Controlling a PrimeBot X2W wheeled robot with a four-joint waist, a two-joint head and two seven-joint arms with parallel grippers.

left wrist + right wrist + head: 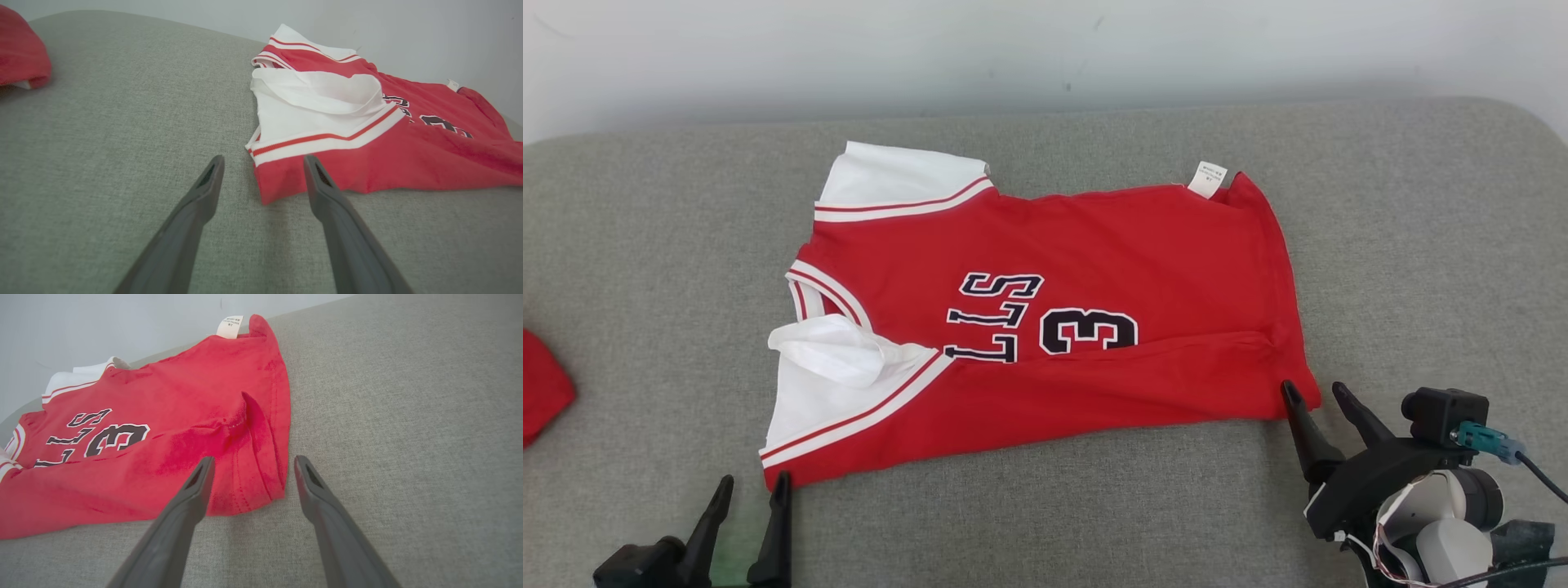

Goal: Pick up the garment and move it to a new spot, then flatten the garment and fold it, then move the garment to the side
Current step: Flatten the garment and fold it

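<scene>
Here the red jersey (1045, 327) lies spread on the grey padded surface (1421, 245), its long axis running left to right, just ahead of both arms. The left pincer (754, 479), released and empty, points at the near sleeve corner. The right pincer (1313, 387), likewise spread and empty, stands at the near hem corner, slightly nearer.

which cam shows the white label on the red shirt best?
Right wrist view: the label is largest there, sticking out past the shirt's far edge, unobstructed. Head view has it smaller; left wrist view, a tiny white speck.
</scene>
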